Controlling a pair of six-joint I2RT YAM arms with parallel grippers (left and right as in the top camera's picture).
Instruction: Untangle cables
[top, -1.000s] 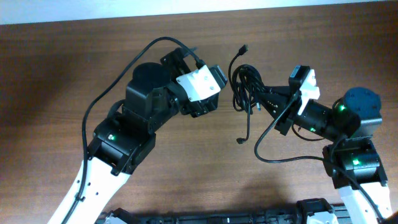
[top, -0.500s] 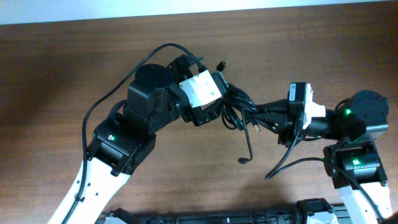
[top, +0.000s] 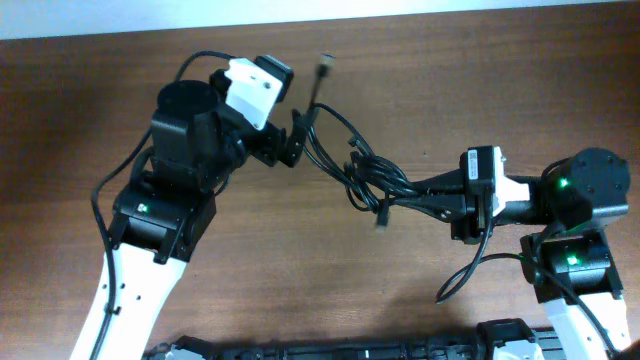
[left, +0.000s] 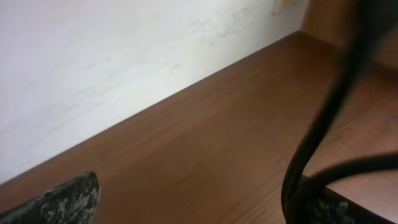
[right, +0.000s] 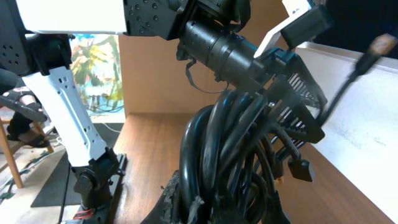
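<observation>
My right tool (top: 410, 190) was clamped on the cables (right: 230, 155). In the right wrist view, the glossy black cords rose from the bottom centre as one thick, twisted mass, with a small plug (right: 300, 169) dangling at its right. Overhead, they stretched from that tool, right of centre, up and leftward across the brown counter (top: 300, 280) to my left tool (top: 297, 137). One plug end (top: 324, 66) pointed toward the top edge. In the left wrist view that tool's fingers (left: 68, 199) stood wide apart, with a blurred cord against the lower-right one.
</observation>
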